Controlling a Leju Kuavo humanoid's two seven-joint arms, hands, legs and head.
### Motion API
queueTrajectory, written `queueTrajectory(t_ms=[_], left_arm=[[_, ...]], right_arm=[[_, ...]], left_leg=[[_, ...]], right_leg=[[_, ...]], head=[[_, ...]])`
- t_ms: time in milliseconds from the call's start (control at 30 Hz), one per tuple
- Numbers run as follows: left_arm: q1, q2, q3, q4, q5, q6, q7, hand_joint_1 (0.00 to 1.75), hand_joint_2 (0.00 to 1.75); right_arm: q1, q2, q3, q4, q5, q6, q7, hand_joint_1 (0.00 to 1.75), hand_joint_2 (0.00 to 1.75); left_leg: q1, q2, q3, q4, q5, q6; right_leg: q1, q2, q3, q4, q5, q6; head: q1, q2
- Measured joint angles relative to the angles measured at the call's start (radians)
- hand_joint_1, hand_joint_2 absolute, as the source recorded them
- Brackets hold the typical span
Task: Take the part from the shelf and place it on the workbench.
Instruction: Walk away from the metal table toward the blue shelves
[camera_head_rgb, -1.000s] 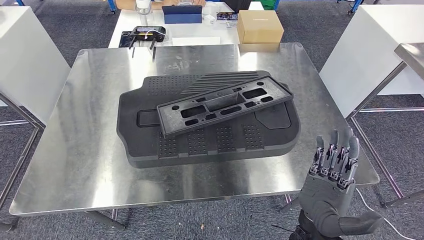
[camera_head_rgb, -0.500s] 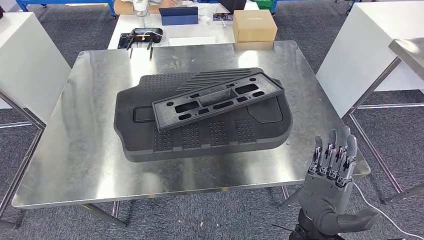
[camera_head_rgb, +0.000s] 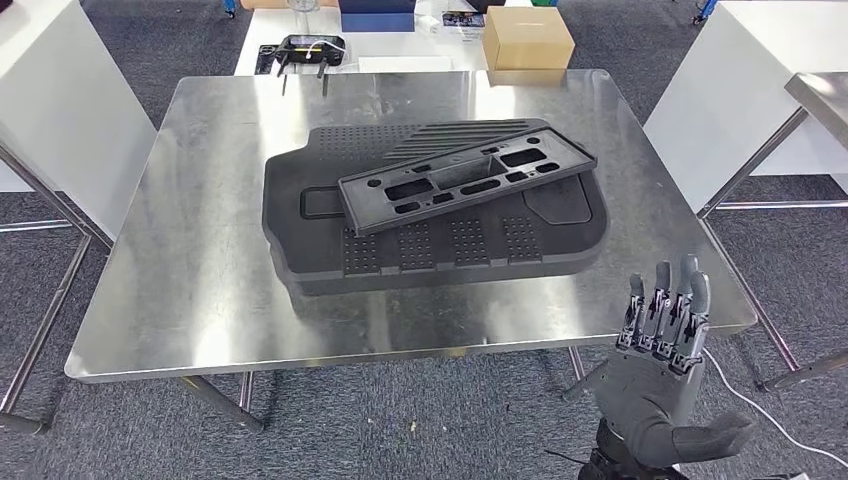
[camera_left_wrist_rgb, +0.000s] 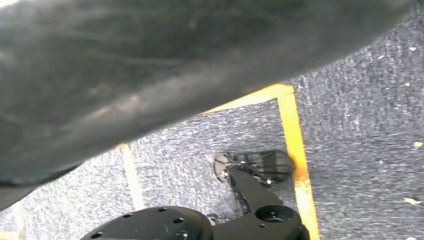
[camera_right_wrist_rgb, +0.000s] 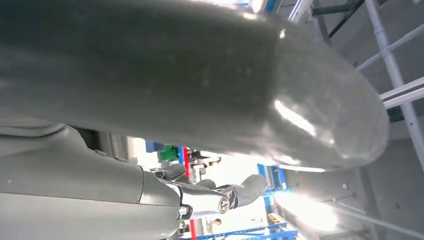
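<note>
Steel-topped workbench carries a big black moulded tray w/ dotted panels; a flat black rectangular part w/ cut-out slots lies tilted across the tray's top, touching it. Right hand is raised below the bench's near right corner, apart from bench and part, fingers straight up, thumb out to the side, holding nothing. Left hand: can't tell its state. Cardboard box and black handheld controller sit on a white table behind.
</note>
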Motion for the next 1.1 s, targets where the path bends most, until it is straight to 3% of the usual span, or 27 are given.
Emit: queueTrajectory(t_ms=[100, 167, 267, 300, 400, 433, 467, 500, 600, 667, 733, 800, 867, 933, 967, 1000, 1033, 1100], left_arm=[[-0.001, -0.002, -0.003, 0.0, -0.002, 0.001, 0.001, 0.0, 0.0], [-0.002, -0.003, -0.004, 0.0, -0.004, 0.002, 0.001, 0.0, 0.0], [-0.002, -0.004, -0.005, 0.0, -0.011, 0.004, 0.002, 0.0, 0.0], [-0.001, -0.004, -0.005, 0.0, -0.014, 0.006, 0.004, 0.0, 0.0], [0.0, -0.003, -0.005, 0.0, -0.02, 0.012, 0.01, 0.0, 0.0], [0.0, -0.003, -0.005, 0.0, -0.02, 0.014, 0.011, 0.0, 0.0], [0.0, -0.003, -0.006, 0.0, -0.02, 0.016, 0.012, 0.0, 0.0], [0.0, -0.003, -0.006, 0.0, -0.021, 0.018, 0.012, 0.0, 0.0], [-0.001, -0.003, -0.007, 0.0, -0.021, 0.02, 0.012, 0.0, 0.0], [-0.002, -0.005, -0.009, 0.0, -0.021, 0.02, 0.012, 0.0, 0.0], [-0.002, -0.005, -0.011, 0.0, -0.022, 0.02, 0.012, 0.0, 0.0], [-0.004, -0.005, -0.011, 0.0, -0.024, 0.021, 0.012, 0.0, 0.0], [-0.006, -0.004, -0.011, 0.0, -0.027, 0.021, 0.012, 0.0, 0.0], [-0.007, -0.004, -0.011, 0.0, -0.029, 0.021, 0.012, 0.0, 0.0], [-0.007, -0.004, -0.011, 0.0, -0.03, 0.022, 0.012, 0.0, 0.0], [-0.006, -0.004, -0.011, 0.0, -0.03, 0.022, 0.012, 0.0, 0.0], [-0.006, -0.004, -0.011, 0.0, -0.031, 0.022, 0.013, 0.0, 0.0], [-0.007, -0.005, -0.011, 0.0, -0.031, 0.022, 0.013, 0.0, 0.0]], right_arm=[[-0.005, 0.0, 0.0, 0.004, -0.002, 0.0, 0.002, 0.0, 0.0], [-0.009, 0.0, 0.0, 0.005, -0.003, 0.0, 0.004, 0.0, 0.0], [-0.011, 0.0, -0.001, 0.009, -0.009, 0.003, 0.009, 0.0, 0.0], [-0.011, 0.0, -0.002, 0.01, -0.011, 0.004, 0.011, 0.0, 0.0], [-0.011, 0.0, -0.003, 0.019, -0.015, 0.01, 0.019, 0.0, 0.0], [-0.011, 0.0, -0.003, 0.023, -0.015, 0.011, 0.02, 0.0, 0.0], [-0.012, 0.0, -0.003, 0.026, -0.015, 0.011, 0.022, 0.0, 0.0], [-0.012, 0.0, -0.003, 0.03, -0.015, 0.011, 0.023, 0.0, 0.0], [-0.013, 0.0, -0.003, 0.037, -0.014, 0.012, 0.025, 0.0, 0.0], [-0.015, 0.0, -0.003, 0.04, -0.014, 0.012, 0.026, 0.0, 0.0], [-0.016, 0.0, -0.004, 0.043, -0.013, 0.013, 0.028, 0.0, 0.0], [-0.016, -0.001, -0.004, 0.045, -0.013, 0.012, 0.031, 0.0, 0.0], [-0.017, -0.001, -0.004, 0.048, -0.013, 0.011, 0.034, 0.0, 0.0], [-0.018, -0.002, -0.004, 0.053, -0.013, 0.01, 0.036, 0.0, 0.0], [-0.018, -0.002, -0.004, 0.056, -0.013, 0.009, 0.037, 0.0, 0.0], [-0.018, -0.002, -0.005, 0.059, -0.013, 0.009, 0.038, 0.0, 0.0], [-0.018, -0.002, -0.005, 0.061, -0.013, 0.008, 0.039, 0.0, 0.0], [-0.019, -0.002, -0.005, 0.063, -0.013, 0.007, 0.041, 0.0, 0.0]], left_leg=[[-0.002, 0.0, -0.016, -0.001, 0.021, -0.006], [-0.002, 0.0, -0.018, -0.003, 0.034, -0.017], [0.001, 0.002, -0.022, -0.007, 0.042, -0.038], [0.001, 0.002, -0.028, 0.009, 0.02, -0.044], [0.006, 0.003, -0.067, 0.162, -0.116, -0.056], [0.009, 0.003, -0.076, 0.218, -0.144, -0.061], [0.012, 0.004, -0.072, 0.246, -0.149, -0.065], [0.016, 0.005, -0.049, 0.239, -0.137, -0.069], [0.025, 0.003, 0.086, 0.06, -0.082, -0.08], [0.022, -0.002, 0.119, -0.003, -0.078, -0.072], [0.016, -0.005, 0.105, -0.004, -0.071, -0.054], [0.015, -0.002, 0.086, -0.008, -0.056, -0.032], [0.014, 0.001, 0.061, -0.01, -0.036, -0.013], [0.012, 0.002, 0.032, -0.01, -0.016, -0.007], [0.01, 0.004, 0.018, -0.009, -0.006, -0.008], [0.009, 0.005, 0.005, -0.009, 0.005, -0.008], [0.009, 0.006, -0.008, -0.009, 0.016, -0.01], [0.008, 0.005, -0.025, -0.008, 0.035, -0.016]], right_leg=[[0.016, 0.0, 0.151, -0.211, 0.048, 0.0], [0.024, 0.0, 0.191, -0.283, 0.06, -0.009], [0.021, 0.0, 0.177, -0.297, 0.083, -0.028], [0.017, 0.0, 0.173, -0.302, 0.093, -0.036], [0.01, -0.003, 0.152, -0.307, 0.12, -0.048], [0.01, -0.004, 0.146, -0.306, 0.127, -0.047], [0.01, -0.006, 0.139, -0.304, 0.133, -0.044], [0.008, -0.006, 0.133, -0.301, 0.139, -0.04], [0.003, -0.008, 0.111, -0.28, 0.147, -0.028], [0.006, -0.008, 0.098, -0.267, 0.152, -0.019], [0.006, -0.007, 0.088, -0.265, 0.163, -0.005], [0.002, -0.004, 0.068, -0.25, 0.154, 0.005], [0.001, -0.003, 0.029, -0.172, 0.093, -0.003], [0.001, -0.002, -0.012, -0.044, 0.02, -0.012], [0.001, -0.002, -0.019, 0.001, 0.002, -0.01], [0.001, -0.002, -0.008, 0.012, 0.004, -0.003], [0.002, -0.002, 0.024, -0.018, 0.02, 0.004], [0.003, -0.002, 0.128, -0.156, 0.051, 0.011]], head=[[0.0, 0.0], [0.0, 0.0], [0.002, 0.0], [0.002, 0.0], [-0.002, 0.0], [-0.002, 0.0], [-0.002, 0.0], [-0.002, 0.0], [-0.003, 0.0], [-0.003, 0.0], [-0.002, 0.0], [-0.001, 0.0], [0.001, 0.0], [0.003, 0.0], [0.003, 0.0], [0.003, 0.0], [0.003, 0.0], [0.003, 0.0]])
